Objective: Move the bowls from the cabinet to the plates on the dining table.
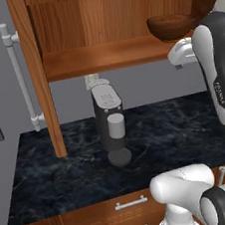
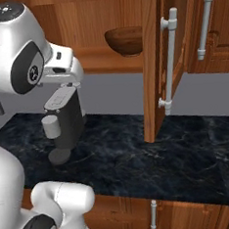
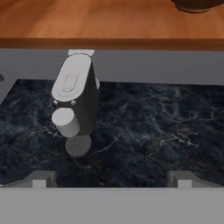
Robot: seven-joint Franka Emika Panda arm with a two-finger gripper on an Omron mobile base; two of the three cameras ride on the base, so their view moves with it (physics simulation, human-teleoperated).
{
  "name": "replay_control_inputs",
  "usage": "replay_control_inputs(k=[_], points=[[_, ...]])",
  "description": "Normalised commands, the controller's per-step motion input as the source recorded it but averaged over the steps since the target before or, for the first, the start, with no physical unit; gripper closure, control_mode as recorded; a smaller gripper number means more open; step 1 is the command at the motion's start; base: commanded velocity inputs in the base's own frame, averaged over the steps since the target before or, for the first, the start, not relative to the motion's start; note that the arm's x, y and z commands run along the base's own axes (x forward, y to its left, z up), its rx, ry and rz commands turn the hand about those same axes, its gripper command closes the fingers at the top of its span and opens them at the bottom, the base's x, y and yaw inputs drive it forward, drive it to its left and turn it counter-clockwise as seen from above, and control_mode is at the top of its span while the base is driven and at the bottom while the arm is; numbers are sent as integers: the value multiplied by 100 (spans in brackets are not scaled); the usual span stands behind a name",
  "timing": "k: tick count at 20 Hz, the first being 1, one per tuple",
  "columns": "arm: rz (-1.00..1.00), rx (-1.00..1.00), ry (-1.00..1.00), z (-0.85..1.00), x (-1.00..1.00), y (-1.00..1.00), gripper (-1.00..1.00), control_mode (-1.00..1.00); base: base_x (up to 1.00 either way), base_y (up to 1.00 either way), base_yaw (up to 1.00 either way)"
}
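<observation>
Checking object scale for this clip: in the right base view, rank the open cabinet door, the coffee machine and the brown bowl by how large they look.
1. Open cabinet door, tallest by far, though nearer the camera.
2. Coffee machine.
3. Brown bowl, smallest, on the cabinet shelf, farther back, so its true size is unsure.

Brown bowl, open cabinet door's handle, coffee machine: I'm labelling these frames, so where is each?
brown bowl (image 2: pixel 125 41): right base view, outer wall.
cabinet door handle (image 2: pixel 170 62): right base view, mid-bar.
coffee machine (image 1: pixel 109 121): left base view, front body.
</observation>
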Motion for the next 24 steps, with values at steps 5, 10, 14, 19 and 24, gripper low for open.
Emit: replay_control_inputs(k=[5,10,14,19,24], points=[[0,-4,0,21,42,-1,-100,-100,0,0,0],[0,-5,0,26,41,-3,-100,-100,0,0,0],[0,-3,0,23,31,-4,-100,-100,0,0,0],[0,-3,-1,1,43,-11,-100,-100,0,0,0],[0,0,-10,-2,30,-11,-100,-100,0,0,0]])
